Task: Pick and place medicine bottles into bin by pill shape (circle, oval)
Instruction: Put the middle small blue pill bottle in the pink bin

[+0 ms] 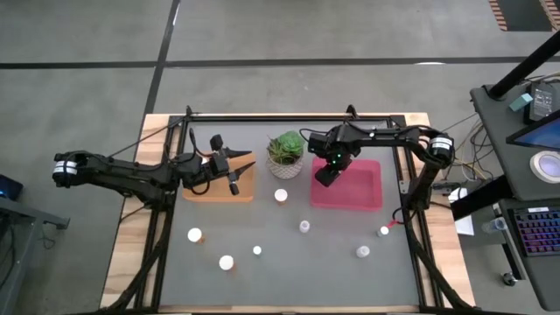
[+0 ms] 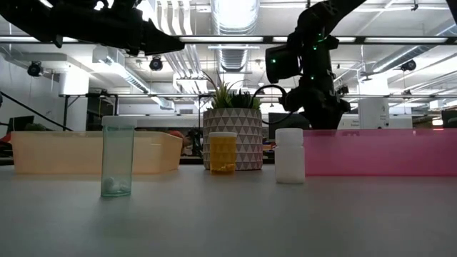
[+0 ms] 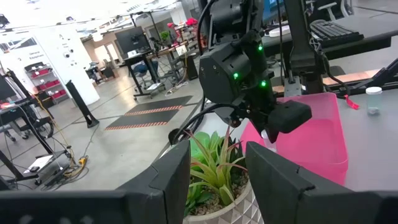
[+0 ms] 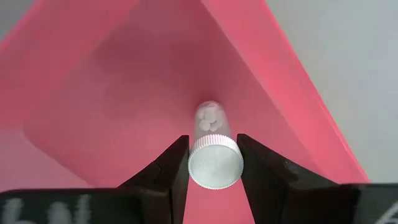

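Note:
My right gripper point(image 4: 212, 149) points down over the pink-red tray point(image 1: 363, 188), near its left end, and is shut on a clear medicine bottle point(image 4: 210, 121). The bottle has a white cap and small round white pills inside. My left gripper point(image 3: 214, 177) stands level above the orange tray point(image 1: 219, 188), open, with nothing between its fingers. Several more bottles stand on their bases on the grey table, among them an orange one point(image 2: 222, 152), a white one point(image 2: 289, 155) and a clear one point(image 2: 117, 158). My right gripper pinches the bottle between its two fingers at the capped top end point(image 4: 214, 163), one finger on each side of the cap. The fingers come from above, pointing down. The bottle hangs upright, cap up, above the pink-red tray's floor point(image 4: 124, 106).
A potted plant point(image 1: 285, 153) in a white patterned pot stands between the two trays, close to both grippers. Loose bottles point(image 1: 281, 195) point(image 1: 304, 227) point(image 1: 195, 234) point(image 1: 362, 252) are scattered over the near half of the table. A black frame rail point(image 1: 297, 116) runs along the far edge.

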